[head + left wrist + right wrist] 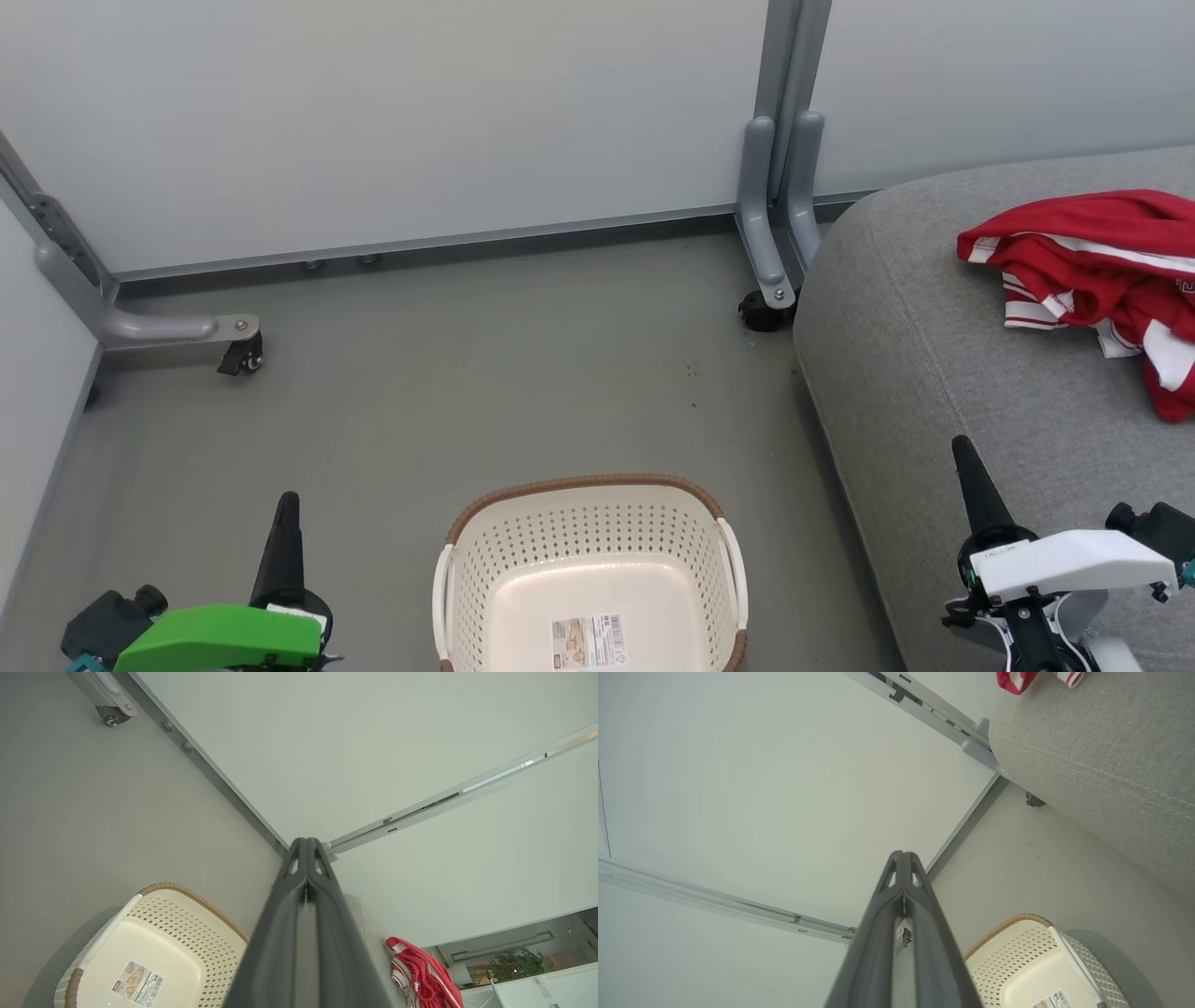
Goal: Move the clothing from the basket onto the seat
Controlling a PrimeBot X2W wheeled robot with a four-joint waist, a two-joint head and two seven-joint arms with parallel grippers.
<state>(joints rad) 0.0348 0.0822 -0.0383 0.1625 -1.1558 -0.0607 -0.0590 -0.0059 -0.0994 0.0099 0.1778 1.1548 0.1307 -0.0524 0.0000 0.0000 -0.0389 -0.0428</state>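
Note:
Red clothing (1102,271) with white parts and striped trim lies crumpled on the grey seat (934,373) at the right; it also shows in the left wrist view (420,970) and the right wrist view (1015,679). The cream basket (588,569) with a brown rim stands on the floor at bottom centre, holding nothing but a label on its bottom (140,956) (1041,961). My left gripper (286,504) is shut, left of the basket. My right gripper (962,453) is shut, over the seat's front part. Both hold nothing (306,847) (903,858).
Pale partition panels close off the back and left. Their grey metal feet with castors stand on the floor at the left (238,350) and beside the seat's corner (770,299). Grey floor (467,373) lies between basket and panels.

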